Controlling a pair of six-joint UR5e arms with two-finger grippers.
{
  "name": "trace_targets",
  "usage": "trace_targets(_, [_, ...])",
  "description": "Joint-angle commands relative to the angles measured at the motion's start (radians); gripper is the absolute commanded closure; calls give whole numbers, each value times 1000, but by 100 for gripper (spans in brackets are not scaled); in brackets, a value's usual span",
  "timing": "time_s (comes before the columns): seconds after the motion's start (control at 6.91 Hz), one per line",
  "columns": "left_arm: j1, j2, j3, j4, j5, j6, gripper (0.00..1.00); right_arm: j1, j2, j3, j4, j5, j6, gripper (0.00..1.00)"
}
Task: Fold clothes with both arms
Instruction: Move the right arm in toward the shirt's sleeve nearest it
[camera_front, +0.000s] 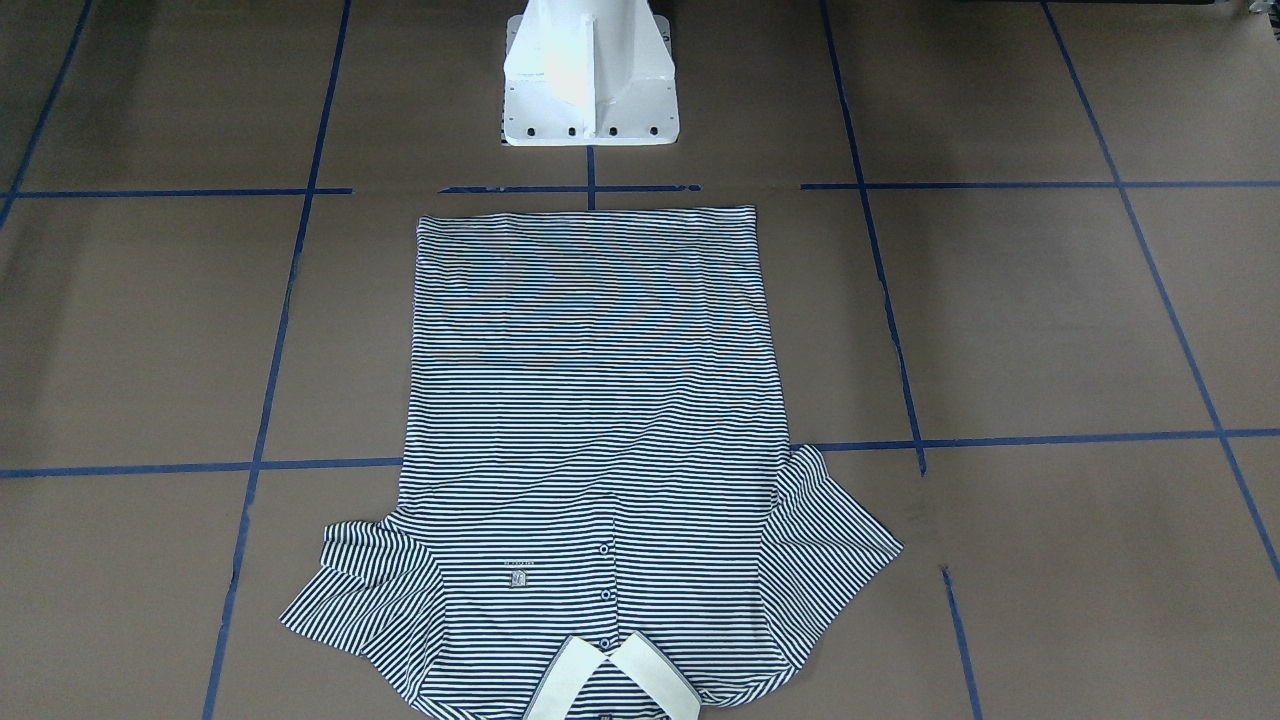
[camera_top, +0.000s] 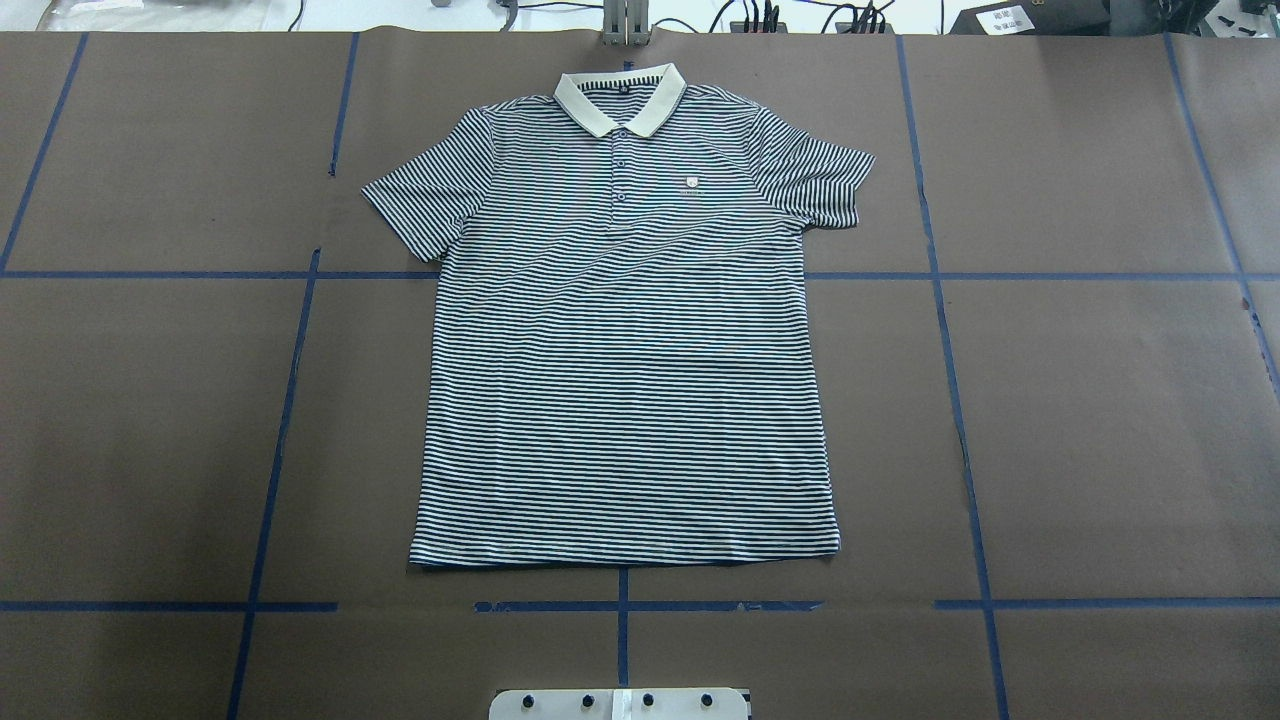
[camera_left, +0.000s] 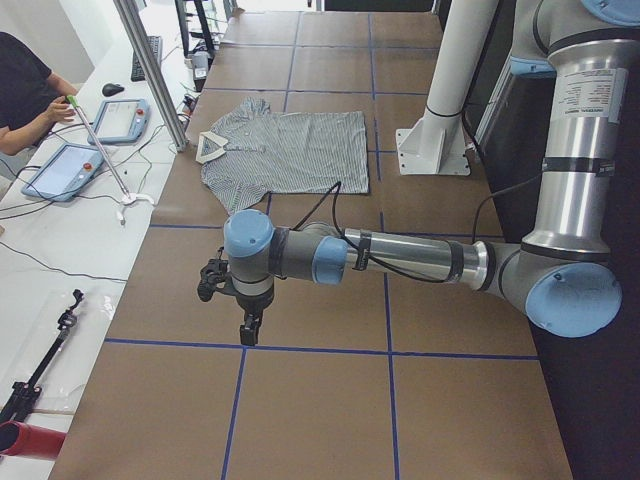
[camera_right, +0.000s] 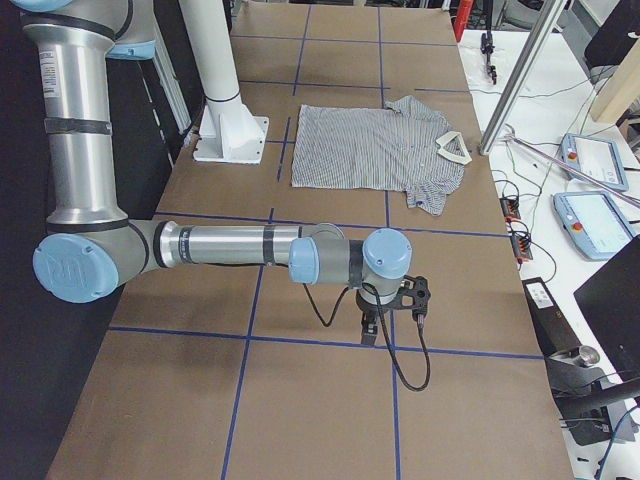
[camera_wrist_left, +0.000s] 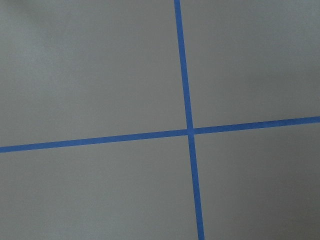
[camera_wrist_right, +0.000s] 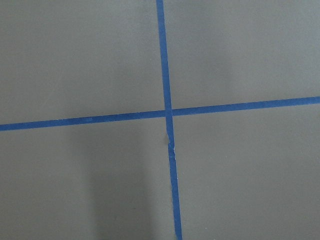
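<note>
The striped polo shirt (camera_top: 630, 350) lies flat and face up in the middle of the brown table, sleeves spread, with its cream collar (camera_top: 620, 100) at the far edge from the robot. It also shows in the front-facing view as the shirt (camera_front: 590, 400). The left arm reaches out over bare table well to the side of the shirt, and its left gripper (camera_left: 249, 326) points down. The right arm does the same at the other end, with the right gripper (camera_right: 369, 329) pointing down. I cannot tell whether either is open or shut. Both wrist views show only table and blue tape.
The white pedestal (camera_front: 590, 80) stands just behind the shirt's hem. Blue tape lines (camera_top: 620, 605) grid the table. A person (camera_left: 25, 90) sits at a side bench with control tablets (camera_left: 60, 170). A metal post (camera_left: 150, 70) rises near the collar end.
</note>
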Motion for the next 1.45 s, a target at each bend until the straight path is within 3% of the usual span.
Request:
trace_targets(0.0, [0, -2, -2, -2, -2, 1, 0, 0, -1, 2, 59, -4, 7, 0])
trace_targets(0.29, [3, -33, -11, -37, 3, 0, 0, -30, 43, 0, 93, -7, 7, 0])
trace_targets(0.58, [38, -147, -8, -47, -11, 4, 0, -169, 130, -14, 163, -29, 53, 0])
trace_targets(0.72, [96, -165, -5, -127, -9, 5, 0, -208, 169, -24, 164, -26, 63, 0])
trace_targets(0.87, [167, -159, 1, -302, -5, 0, 0, -275, 239, -65, 190, -9, 122, 0])
trace_targets(1.01, [173, -166, 32, -351, -8, -62, 0, -341, 309, -128, 295, -14, 235, 0])
trace_targets(1.3, [196, -255, 128, -376, -5, -137, 0, -461, 446, -307, 563, -113, 621, 0])
